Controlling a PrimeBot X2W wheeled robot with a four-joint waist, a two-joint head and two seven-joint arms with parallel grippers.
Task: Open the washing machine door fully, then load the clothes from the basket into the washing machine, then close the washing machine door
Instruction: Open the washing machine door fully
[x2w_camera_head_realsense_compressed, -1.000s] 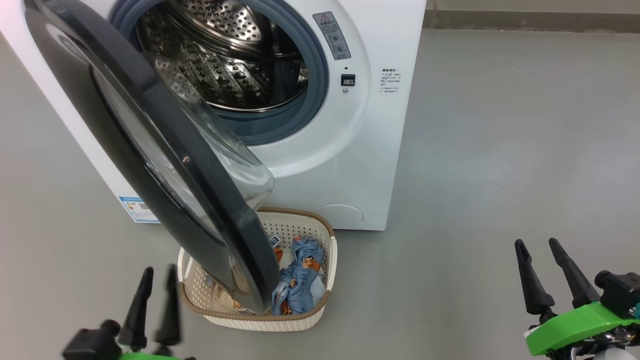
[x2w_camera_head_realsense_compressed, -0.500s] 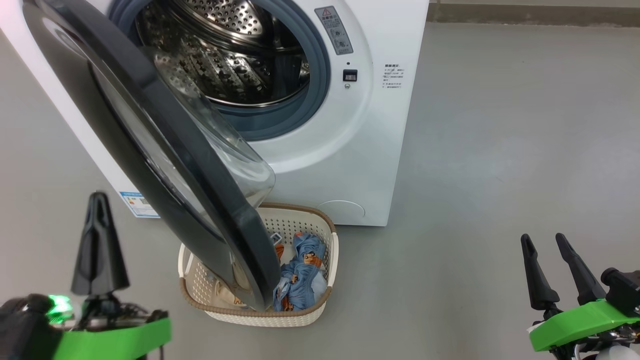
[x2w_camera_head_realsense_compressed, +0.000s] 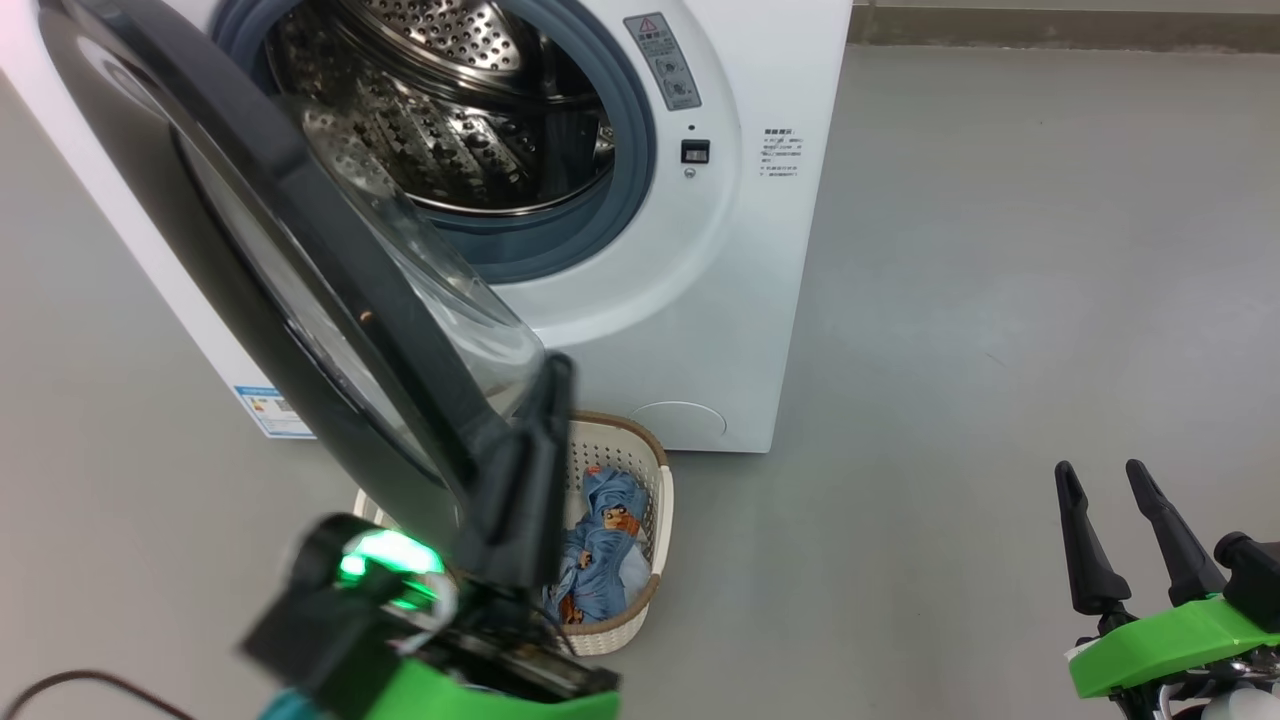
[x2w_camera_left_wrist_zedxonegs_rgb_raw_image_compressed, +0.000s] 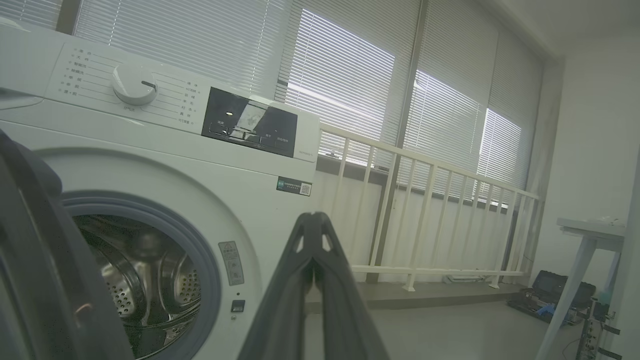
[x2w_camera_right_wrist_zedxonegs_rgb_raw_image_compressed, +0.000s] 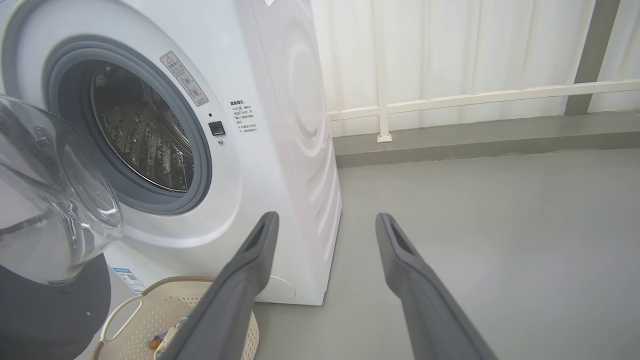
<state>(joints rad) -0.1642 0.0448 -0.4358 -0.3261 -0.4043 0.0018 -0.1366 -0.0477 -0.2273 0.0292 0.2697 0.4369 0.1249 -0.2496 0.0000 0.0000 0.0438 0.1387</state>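
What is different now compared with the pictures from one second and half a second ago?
The left tool, shut, swung from the lower left up and rightward to the lower edge of the door; contact is unclear. Nothing was gripped or released. The right tool, open, the door, and the clothes in the basket stayed put.

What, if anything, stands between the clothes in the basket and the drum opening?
The washing machine door, only partly open, hangs over the basket's left part, across the path from the clothes up to the drum. The shut left gripper sits by its lower edge.
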